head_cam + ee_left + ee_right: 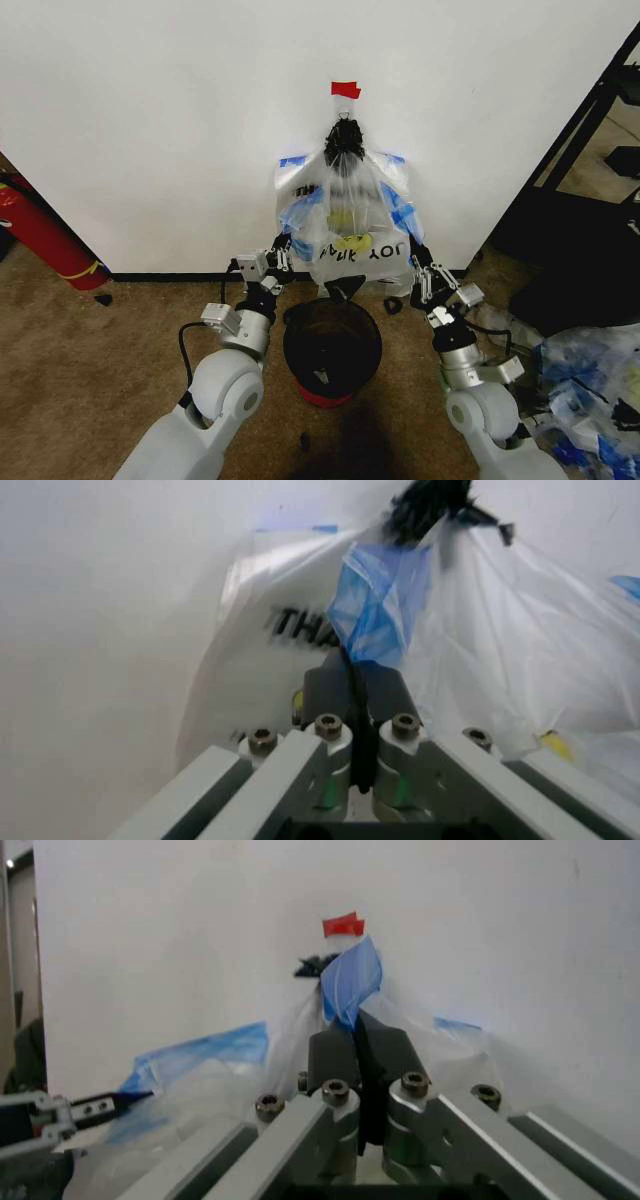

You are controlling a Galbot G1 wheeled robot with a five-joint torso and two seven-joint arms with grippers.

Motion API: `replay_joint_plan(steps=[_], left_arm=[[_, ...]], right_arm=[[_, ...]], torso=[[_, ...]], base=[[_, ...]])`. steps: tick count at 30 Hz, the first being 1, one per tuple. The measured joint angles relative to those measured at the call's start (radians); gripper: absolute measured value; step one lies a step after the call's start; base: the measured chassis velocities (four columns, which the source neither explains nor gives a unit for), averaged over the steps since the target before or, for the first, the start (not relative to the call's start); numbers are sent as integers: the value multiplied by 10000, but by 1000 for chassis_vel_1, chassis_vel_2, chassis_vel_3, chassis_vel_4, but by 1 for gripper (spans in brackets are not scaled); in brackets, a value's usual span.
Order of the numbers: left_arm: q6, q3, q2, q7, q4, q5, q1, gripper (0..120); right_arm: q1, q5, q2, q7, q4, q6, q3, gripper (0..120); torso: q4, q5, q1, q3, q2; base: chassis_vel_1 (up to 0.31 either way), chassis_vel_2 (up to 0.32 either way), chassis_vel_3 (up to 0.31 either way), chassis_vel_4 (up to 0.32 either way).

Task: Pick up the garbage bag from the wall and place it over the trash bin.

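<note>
Head view: even, bright indoor light on the wall [150, 120], no hard glare. Carpet [90, 340] is dimmer, esp. toward bottom edge, w/ a soft dark shadow in front of the trash bin [332, 350]. Right side behind the rack is quite dark. Slight bending at pic edges, wide lens.

Left wrist view: strong motion blur; the printed letters on the white bag [300, 630] are smeared, blue plastic soft.

Right wrist view: sharper, the red tape [342, 925] is clear; wall evenly lit, light grey cast.

left end effector [283, 256] clamped, right end effector [416, 262] clamped
</note>
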Motion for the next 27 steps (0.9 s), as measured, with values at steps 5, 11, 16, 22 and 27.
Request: replay_joint_plan(steps=[5,11,16,22,27], left_arm=[[-175,-233,-21,-156,-111,468,738,0],[-191,-294,-73,-328,-184,817,1172,0],[-206,-350,-61,-430,-227,1029,1392,0],[-252,-541,14,-423,-391,1134,1578,0],[-250,-617,-47,-639,-240,1415,1709,0]], right_arm=[[-769,-579,144,-42,-32,444,240,0],[-1013,-1181,259,-41,-136,730,354,0],[-1198,-1670,372,-43,-210,976,377,0],[-1381,-1808,379,-134,-127,1120,422,0],[-1526,-2412,310,-105,-309,1158,453,0]], torso=[[-1,0,0,0,0],[0,0,0,0,0],[0,-1,1,1,0],[0,0,1,0,1],[-1,0,1,1,0]], base=[[0,0,0,0],[0,0,0,0],[0,0,0,0],[0,0,0,0],[0,0,0,0]])
